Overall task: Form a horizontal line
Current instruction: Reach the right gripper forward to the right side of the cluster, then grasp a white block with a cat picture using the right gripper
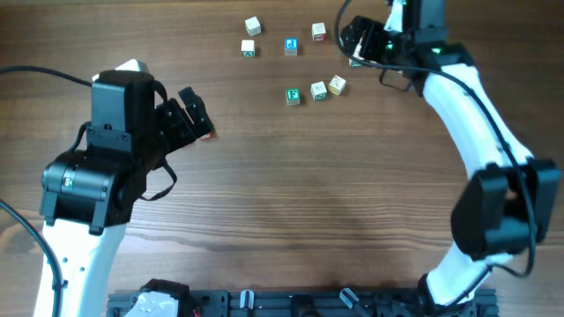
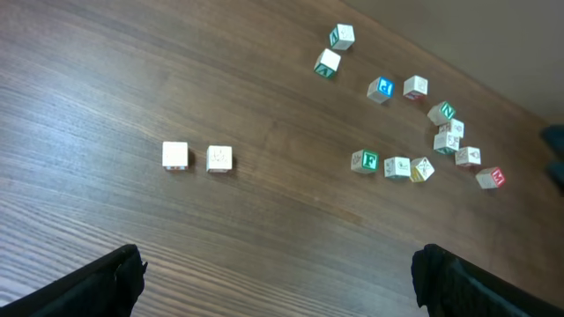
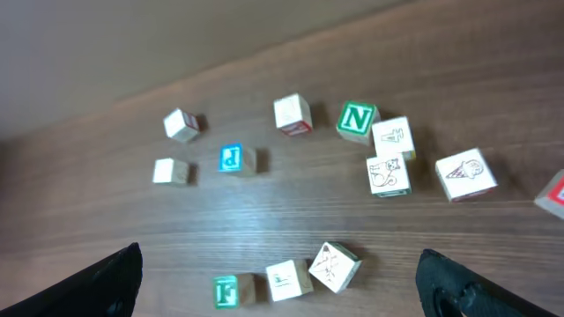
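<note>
1. Wooden table [image 1: 264, 202]: the row of three cubes [image 1: 317, 91] lies far and right of centre, with its long axis left-right and its rightmost cube skewed.
2. Right pincer [image 1: 351, 42]: jaws apart, hovering just beyond the row. This is the nearer arm.
3. Left pincer [image 1: 188, 117]: jaws apart, well to the left.
4. Right arm [image 1: 476, 114]: hides neighbouring cubes [image 3: 392, 139] from overhead.

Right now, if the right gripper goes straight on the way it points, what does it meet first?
Probably the bare table beyond the cube row, which sits between the open fingers of the right gripper in the wrist view. Depth is unclear, so the row itself is possible.
</note>
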{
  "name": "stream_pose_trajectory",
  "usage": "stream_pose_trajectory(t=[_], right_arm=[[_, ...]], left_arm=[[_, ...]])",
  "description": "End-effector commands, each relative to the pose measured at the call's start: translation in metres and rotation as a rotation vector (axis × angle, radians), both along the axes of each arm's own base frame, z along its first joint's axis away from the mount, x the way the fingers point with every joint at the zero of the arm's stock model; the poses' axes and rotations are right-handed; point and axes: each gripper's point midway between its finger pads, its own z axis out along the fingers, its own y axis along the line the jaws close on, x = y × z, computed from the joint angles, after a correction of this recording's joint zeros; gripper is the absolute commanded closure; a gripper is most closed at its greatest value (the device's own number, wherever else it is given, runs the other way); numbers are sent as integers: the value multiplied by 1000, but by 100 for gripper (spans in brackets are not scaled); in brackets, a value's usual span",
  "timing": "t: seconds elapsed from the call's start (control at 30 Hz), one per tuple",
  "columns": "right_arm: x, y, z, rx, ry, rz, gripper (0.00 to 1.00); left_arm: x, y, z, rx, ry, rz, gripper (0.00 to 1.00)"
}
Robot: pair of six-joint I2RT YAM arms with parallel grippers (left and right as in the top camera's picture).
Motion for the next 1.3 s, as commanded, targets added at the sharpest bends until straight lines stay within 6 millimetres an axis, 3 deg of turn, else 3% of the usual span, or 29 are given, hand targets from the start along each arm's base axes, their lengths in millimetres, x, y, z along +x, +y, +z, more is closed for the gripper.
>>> stream_pose_trajectory(t=[0.0,0.17,0.47,0.73,0.9,1.07,1.13,1.2,1.23,1.27], right_arm=[[23,9,-11,-51,-18,-2,0],[32,1,-48,-123,22,-47,1],[42,18,-43,-158,-53,30,0],[53,7,-119,-220,41,-43,0],[59,7,-138,-225,36,-49,1],[65,1,-170,-241,50,-95,1],[68,1,-170,-241,37,-98,8],[70,-4,-168,-261,24,-122,23],[70,-6,-168,-267,27,-127,39],[69,-6,-169,-269,33,-126,46]], left_arm=[[-1,3,0,20,-5,-2,0],[-1,3,-1,20,-2,-2,0],[-1,3,-3,23,9,-2,0],[0,2,-9,28,31,-3,0],[1,2,-10,29,35,-2,0],[1,2,-10,29,35,-2,0],[0,2,-11,29,40,-3,0],[0,2,-11,30,42,-3,0],[0,2,-11,30,42,-3,0],[0,2,-11,30,42,-3,0]])
